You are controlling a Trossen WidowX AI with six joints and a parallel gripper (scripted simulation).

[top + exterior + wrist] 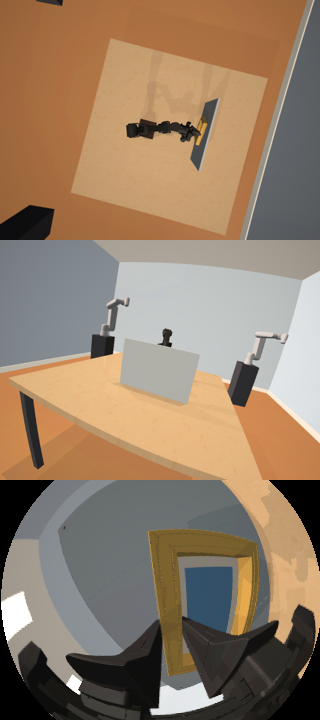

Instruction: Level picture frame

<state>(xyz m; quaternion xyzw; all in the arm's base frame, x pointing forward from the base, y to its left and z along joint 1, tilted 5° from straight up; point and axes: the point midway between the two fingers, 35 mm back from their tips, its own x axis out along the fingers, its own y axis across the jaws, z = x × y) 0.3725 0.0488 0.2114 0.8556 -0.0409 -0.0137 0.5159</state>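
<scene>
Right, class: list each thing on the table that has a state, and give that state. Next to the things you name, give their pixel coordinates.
Picture frame (204, 129) (170, 600): on the panel's dark face, gripped at one side.
Panel (210, 108) (158, 370) (110, 555): upright.
Jaws (198, 133): shut on the frame's side.
Arm (155, 128) (166, 338): reaching to the frame.
</scene>
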